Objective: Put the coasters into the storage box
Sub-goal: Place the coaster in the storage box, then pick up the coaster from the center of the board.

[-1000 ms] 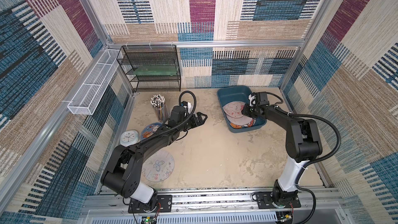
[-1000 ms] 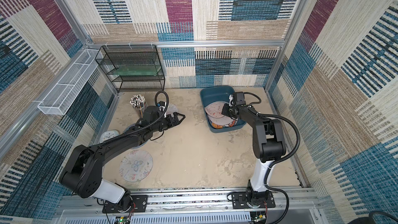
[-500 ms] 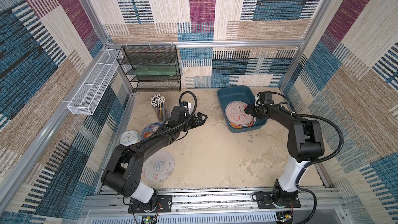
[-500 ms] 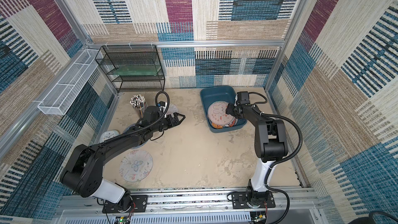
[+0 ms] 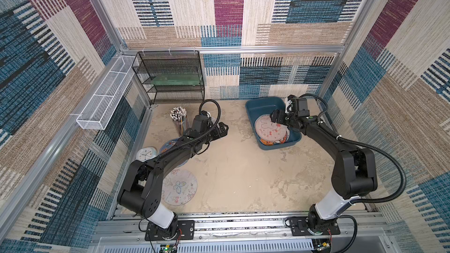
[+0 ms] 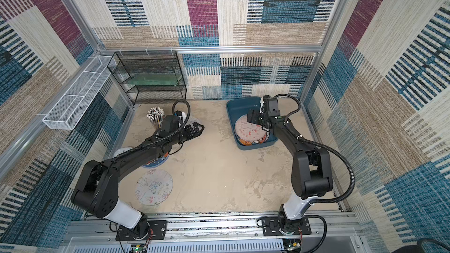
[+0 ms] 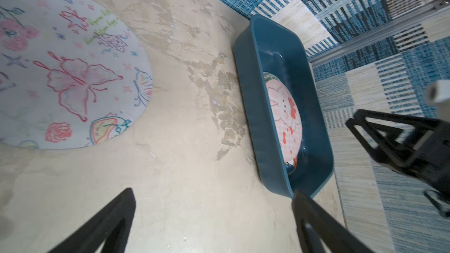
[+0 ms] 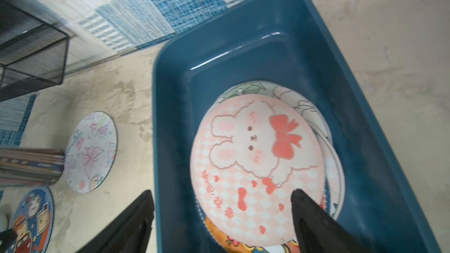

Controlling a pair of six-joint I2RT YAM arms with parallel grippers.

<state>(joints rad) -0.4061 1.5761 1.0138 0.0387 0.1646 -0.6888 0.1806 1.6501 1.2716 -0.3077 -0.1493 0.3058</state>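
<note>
Right gripper spread, empty, above storage box; bunny coaster flat inside.

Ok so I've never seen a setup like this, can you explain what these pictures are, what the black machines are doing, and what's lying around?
These are two black robot arms bolted at the front of a sand-coloured table walled with patterned carpet. Two pictures look down from overhead; the other two come from cameras on each arm's wrist. The left gripper hangs open over bare table, holding nothing. The right gripper is open above the dark teal plastic storage box, where a pink bunny coaster tops a small stack; nothing is held. Still on the table: a pale round butterfly coaster and a dark blue cartoon coaster, partly under the left arm. Nearby are a small white clock, a cup of pencils, a black wire-mesh shelf rack and a white wire-mesh basket on the side wall.
</note>
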